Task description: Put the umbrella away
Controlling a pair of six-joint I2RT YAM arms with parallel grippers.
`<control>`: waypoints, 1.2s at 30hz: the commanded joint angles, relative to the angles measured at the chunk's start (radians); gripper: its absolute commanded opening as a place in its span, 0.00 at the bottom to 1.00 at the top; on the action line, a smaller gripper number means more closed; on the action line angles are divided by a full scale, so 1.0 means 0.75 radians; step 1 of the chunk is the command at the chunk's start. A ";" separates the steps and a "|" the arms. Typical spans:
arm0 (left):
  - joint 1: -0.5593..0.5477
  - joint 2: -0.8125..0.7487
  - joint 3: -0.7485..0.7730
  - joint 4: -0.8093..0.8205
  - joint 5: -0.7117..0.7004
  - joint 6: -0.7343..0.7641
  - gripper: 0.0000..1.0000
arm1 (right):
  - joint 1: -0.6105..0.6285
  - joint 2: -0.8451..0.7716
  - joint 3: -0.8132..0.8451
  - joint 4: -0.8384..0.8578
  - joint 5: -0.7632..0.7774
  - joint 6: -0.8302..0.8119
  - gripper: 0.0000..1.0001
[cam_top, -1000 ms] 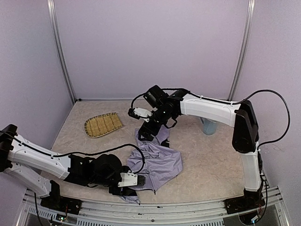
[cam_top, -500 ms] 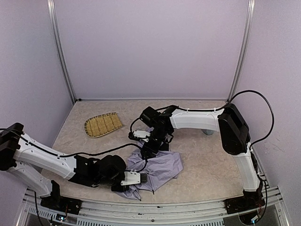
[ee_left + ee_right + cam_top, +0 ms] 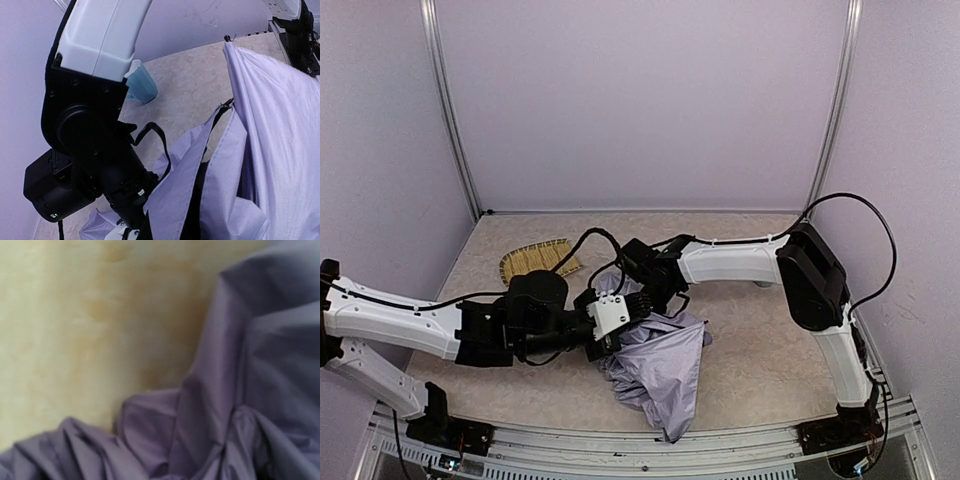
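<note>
The left claw [image 3: 620,322] is pinching shut on the umbrella [image 3: 665,358], seemingly by a fold of its lavender canopy, which is draping down onto the bench [image 3: 760,340] mid-front. The right claw [image 3: 642,292] is hovering just over the fabric; I cannot tell how wide its jaws stand.

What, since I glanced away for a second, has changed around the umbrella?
The left gripper moved from the near edge toward the middle, shut on the umbrella and pulled its canopy into a bunch. The right gripper came down and nearer, to the umbrella's left edge. The straw tray stayed put.
</note>
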 commanded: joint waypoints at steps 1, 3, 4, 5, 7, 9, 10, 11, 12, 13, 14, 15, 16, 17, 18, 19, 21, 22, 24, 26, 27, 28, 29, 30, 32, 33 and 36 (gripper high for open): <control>0.069 -0.061 0.011 0.119 0.056 -0.112 0.00 | 0.016 -0.145 -0.041 -0.003 -0.071 0.023 0.84; 0.087 -0.100 -0.021 0.136 0.083 -0.145 0.00 | -0.022 -0.220 -0.052 0.057 -0.013 0.088 0.85; 0.091 -0.119 -0.046 0.146 0.093 -0.153 0.00 | -0.047 -0.260 -0.066 0.090 -0.008 0.136 0.86; 0.095 -0.138 -0.059 0.154 0.099 -0.162 0.00 | -0.078 -0.303 -0.092 0.130 0.005 0.175 0.87; 0.106 -0.180 -0.075 0.166 0.124 -0.182 0.00 | -0.131 -0.389 -0.198 0.228 0.088 0.233 0.90; 0.117 -0.206 -0.082 0.183 0.153 -0.200 0.00 | -0.168 -0.449 -0.318 0.329 0.157 0.245 0.91; 0.122 -0.212 -0.083 0.196 0.172 -0.206 0.00 | -0.180 -0.453 -0.363 0.364 0.158 0.247 0.89; 0.130 -0.209 -0.082 0.210 0.195 -0.211 0.00 | -0.186 -0.421 -0.385 0.384 0.143 0.250 0.87; 0.140 -0.200 -0.077 0.218 0.217 -0.213 0.00 | -0.185 -0.373 -0.383 0.377 0.111 0.250 0.84; 0.154 -0.185 -0.068 0.223 0.231 -0.220 0.00 | -0.184 -0.313 -0.362 0.352 0.061 0.249 0.81; 0.175 -0.169 -0.058 0.231 0.246 -0.231 0.00 | -0.181 -0.246 -0.331 0.324 0.007 0.250 0.77; 0.204 -0.151 -0.049 0.239 0.264 -0.253 0.00 | -0.177 -0.195 -0.311 0.314 -0.052 0.253 0.74; 0.241 -0.136 -0.043 0.258 0.280 -0.280 0.00 | -0.173 -0.150 -0.304 0.319 -0.078 0.259 0.72; 0.282 -0.121 -0.042 0.281 0.291 -0.313 0.00 | -0.170 -0.121 -0.307 0.334 -0.131 0.267 0.70; 0.331 -0.104 -0.039 0.301 0.300 -0.350 0.00 | -0.160 -0.097 -0.321 0.354 -0.171 0.278 0.68; 0.380 -0.081 -0.034 0.315 0.312 -0.384 0.00 | -0.151 -0.083 -0.336 0.379 -0.203 0.283 0.67; 0.460 0.008 -0.013 0.323 0.351 -0.418 0.00 | -0.118 -0.073 -0.367 0.399 -0.233 0.270 0.66; 0.493 0.057 0.005 0.314 0.358 -0.423 0.00 | -0.107 -0.072 -0.371 0.397 -0.237 0.260 0.66; 0.522 0.178 0.048 0.282 0.366 -0.426 0.00 | -0.098 -0.083 -0.395 0.411 -0.262 0.259 0.67; 0.543 0.292 0.086 0.250 0.374 -0.440 0.00 | -0.113 -0.126 -0.461 0.486 -0.321 0.289 0.67; 0.554 0.338 0.096 0.244 0.386 -0.449 0.00 | -0.127 -0.156 -0.505 0.542 -0.355 0.324 0.67; 0.564 0.379 0.099 0.244 0.399 -0.459 0.00 | -0.147 -0.188 -0.555 0.608 -0.385 0.374 0.67; 0.576 0.409 0.094 0.249 0.417 -0.467 0.00 | -0.171 -0.219 -0.601 0.677 -0.396 0.432 0.67; 0.584 0.431 0.085 0.252 0.437 -0.473 0.00 | -0.195 -0.249 -0.650 0.733 -0.392 0.494 0.68; 0.590 0.462 0.071 0.244 0.459 -0.465 0.00 | -0.253 -0.327 -0.746 0.868 -0.358 0.636 0.71; 0.591 0.470 0.063 0.238 0.475 -0.456 0.00 | -0.276 -0.360 -0.793 0.918 -0.337 0.702 0.72; 0.595 0.478 0.024 0.235 0.512 -0.444 0.00 | -0.349 -0.484 -0.972 1.099 -0.260 0.894 0.74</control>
